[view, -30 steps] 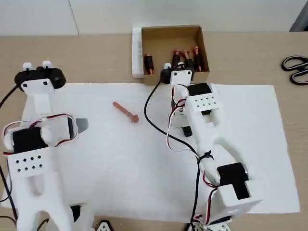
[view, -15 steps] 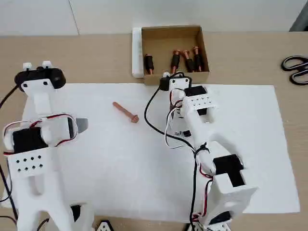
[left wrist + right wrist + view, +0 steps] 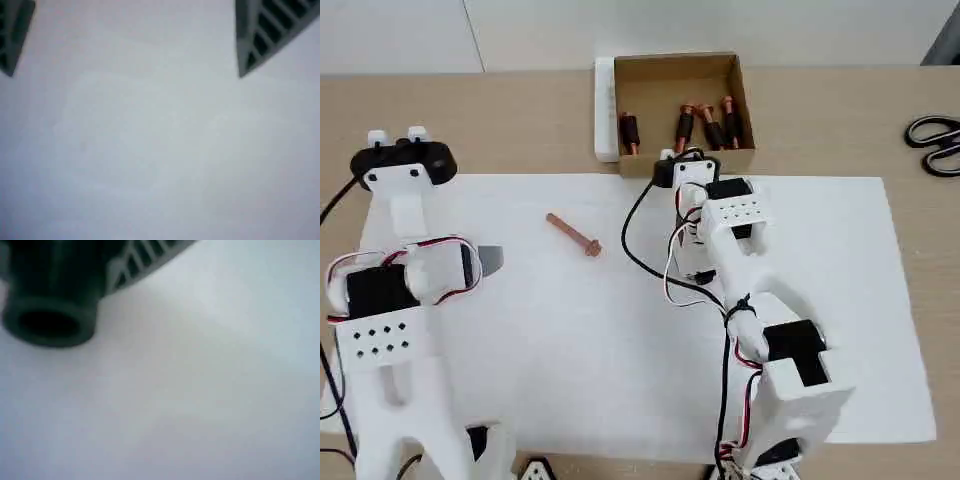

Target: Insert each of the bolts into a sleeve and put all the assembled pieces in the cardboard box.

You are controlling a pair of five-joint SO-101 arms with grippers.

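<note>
Grips a black tubular sleeve (image 3: 47,320) in the clenched right hand (image 3: 100,270), low over the smooth white sheet (image 3: 570,340) on the wooden desk (image 3: 470,110) — just short of the cardboard box (image 3: 670,58) beyond the sheet's far edge. Spreads the left hand (image 3: 125,75) released above bare sheet. Shows a slim copper bolt (image 3: 572,234) loose between the arms, open sheet all round — and four assembled pieces (image 3: 685,125) inside the box.

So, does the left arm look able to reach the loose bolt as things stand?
Probably yes: the bolt lies alone on the white sheet, nothing between it and the open left gripper.
</note>
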